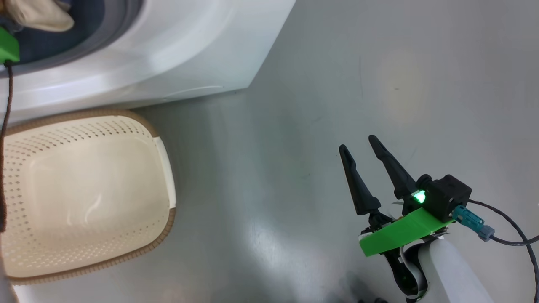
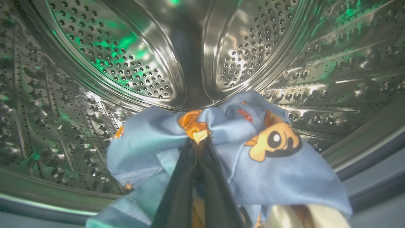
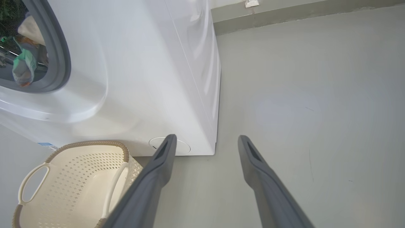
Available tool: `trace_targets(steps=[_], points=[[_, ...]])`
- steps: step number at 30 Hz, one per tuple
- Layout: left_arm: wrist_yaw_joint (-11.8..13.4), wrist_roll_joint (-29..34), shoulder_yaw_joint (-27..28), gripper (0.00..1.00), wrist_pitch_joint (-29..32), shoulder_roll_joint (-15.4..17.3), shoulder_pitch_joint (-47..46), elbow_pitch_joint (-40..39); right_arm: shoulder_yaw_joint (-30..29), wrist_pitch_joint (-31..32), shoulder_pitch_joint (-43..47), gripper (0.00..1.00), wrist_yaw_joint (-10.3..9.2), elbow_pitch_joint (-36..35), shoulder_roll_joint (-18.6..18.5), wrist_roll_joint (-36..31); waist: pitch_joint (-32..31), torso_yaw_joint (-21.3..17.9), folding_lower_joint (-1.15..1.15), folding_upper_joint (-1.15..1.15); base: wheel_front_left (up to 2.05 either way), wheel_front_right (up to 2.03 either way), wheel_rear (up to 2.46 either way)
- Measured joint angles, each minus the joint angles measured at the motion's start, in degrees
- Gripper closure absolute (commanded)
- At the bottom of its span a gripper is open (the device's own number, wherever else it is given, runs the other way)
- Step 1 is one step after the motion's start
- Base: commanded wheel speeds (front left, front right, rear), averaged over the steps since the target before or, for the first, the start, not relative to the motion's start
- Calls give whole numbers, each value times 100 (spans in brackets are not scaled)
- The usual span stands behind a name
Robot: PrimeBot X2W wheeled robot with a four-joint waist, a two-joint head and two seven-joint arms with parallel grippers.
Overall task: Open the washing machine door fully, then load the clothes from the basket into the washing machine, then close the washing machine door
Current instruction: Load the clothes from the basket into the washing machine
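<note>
Closed left hand [image 2: 197, 142] is gripping blue fox-print fabric clothes [image 2: 272, 158] inside the big white washing machine's [image 1: 189, 54] perforated steel drum [image 2: 126, 63]. Cream perforated plastic basket [image 1: 166, 168] is sitting empty nearby, so letting go and shutting the machine are seemingly remaining. Right hand [image 1: 358, 143] is hovering open, empty, far right.

Left hand [image 2: 199, 139] pinched tight on the clothes [image 2: 284, 177] — right hand [image 1: 358, 143] low, fingers [image 1: 358, 187] spread apart.

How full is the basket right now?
Empty: the basket shows a bare cream floor in the head view, with no fabric on it. The clothes are held by the left gripper inside the drum.
</note>
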Motion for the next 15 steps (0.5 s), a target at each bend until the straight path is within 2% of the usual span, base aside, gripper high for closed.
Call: trace_targets(steps=[15], points=[[-93, 142, -415, 100, -92, 145, -1222, 856, 41, 0, -141, 0, 0, -67, 2, 193, 596, -75, 0, 0, 0, 0, 0]])
